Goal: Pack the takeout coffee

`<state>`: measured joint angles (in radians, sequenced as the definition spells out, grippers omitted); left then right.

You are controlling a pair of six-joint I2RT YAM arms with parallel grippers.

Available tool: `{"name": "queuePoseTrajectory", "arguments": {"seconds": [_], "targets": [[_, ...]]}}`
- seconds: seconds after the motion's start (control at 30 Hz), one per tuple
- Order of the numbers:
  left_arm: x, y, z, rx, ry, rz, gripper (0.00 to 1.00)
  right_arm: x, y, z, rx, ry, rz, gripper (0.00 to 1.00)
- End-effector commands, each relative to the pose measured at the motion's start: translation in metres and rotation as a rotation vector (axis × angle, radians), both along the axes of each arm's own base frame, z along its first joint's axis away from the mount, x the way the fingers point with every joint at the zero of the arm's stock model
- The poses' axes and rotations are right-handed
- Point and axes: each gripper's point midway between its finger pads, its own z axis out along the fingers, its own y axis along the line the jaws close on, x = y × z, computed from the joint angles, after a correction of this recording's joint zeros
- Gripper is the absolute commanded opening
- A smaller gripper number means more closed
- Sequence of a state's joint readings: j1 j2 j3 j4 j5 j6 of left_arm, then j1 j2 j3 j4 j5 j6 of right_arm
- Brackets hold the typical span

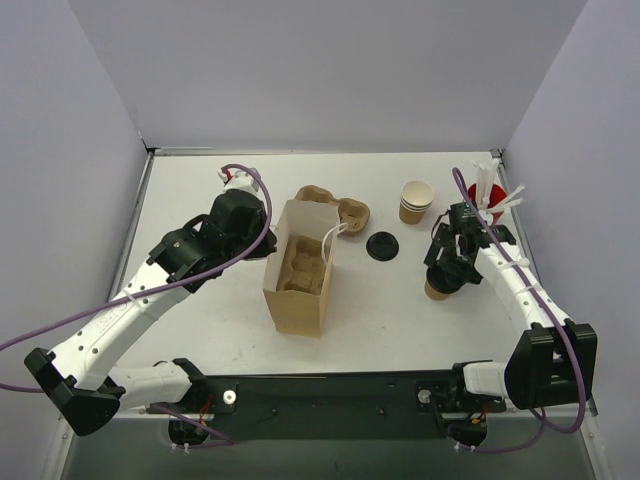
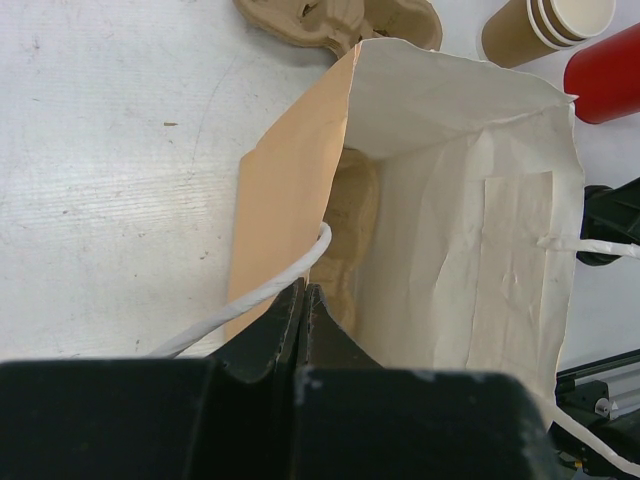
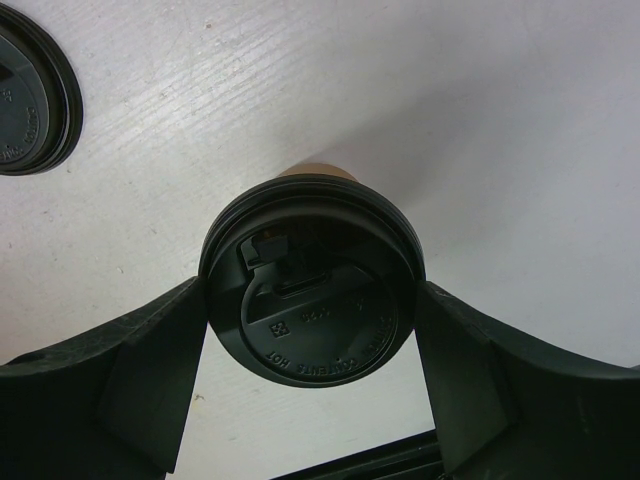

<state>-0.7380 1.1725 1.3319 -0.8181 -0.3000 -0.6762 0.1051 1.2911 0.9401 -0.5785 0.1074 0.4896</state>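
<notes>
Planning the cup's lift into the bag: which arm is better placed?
Right. The right gripper straddles the lidded cup; the left gripper is shut at the paper bag rim, holding it open.

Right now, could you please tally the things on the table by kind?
Paper bag: 1
Cup carriers: 2, one behind the bag, one inside it
Lidded coffee cup: 1
Loose black lid: 1
Stack of empty cups: 1
Red cup of sticks: 1
Total: 7
</notes>
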Motion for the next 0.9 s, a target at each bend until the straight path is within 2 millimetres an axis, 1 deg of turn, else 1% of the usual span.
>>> {"name": "queuePoseTrajectory", "arguments": {"seconds": [0.0,0.23,0.37,0.57,0.73,0.87], "targets": [[0.005,-0.003,0.016,-0.043,-0.054,0.014,0.00,-0.007,0.001,0.000,0.017,0.004,-0.014,0.65],[0.005,-0.003,0.015,-0.038,-0.050,0.013,0.00,-0.006,0.002,0.008,0.026,-0.009,-0.009,0.62],[0.006,-0.004,0.014,-0.034,-0.048,0.008,0.00,-0.006,0.005,0.011,0.032,-0.004,0.005,0.58],[0.005,-0.004,0.014,-0.035,-0.046,0.007,0.00,-0.006,0.010,0.019,0.034,-0.009,0.025,0.56],[0.005,-0.003,0.015,-0.037,-0.048,0.010,0.00,-0.008,0.017,0.025,0.027,-0.005,0.055,0.56],[0.005,-0.003,0.014,-0.036,-0.047,0.010,0.00,-0.007,0.027,0.033,0.016,-0.015,0.094,0.53]]}}
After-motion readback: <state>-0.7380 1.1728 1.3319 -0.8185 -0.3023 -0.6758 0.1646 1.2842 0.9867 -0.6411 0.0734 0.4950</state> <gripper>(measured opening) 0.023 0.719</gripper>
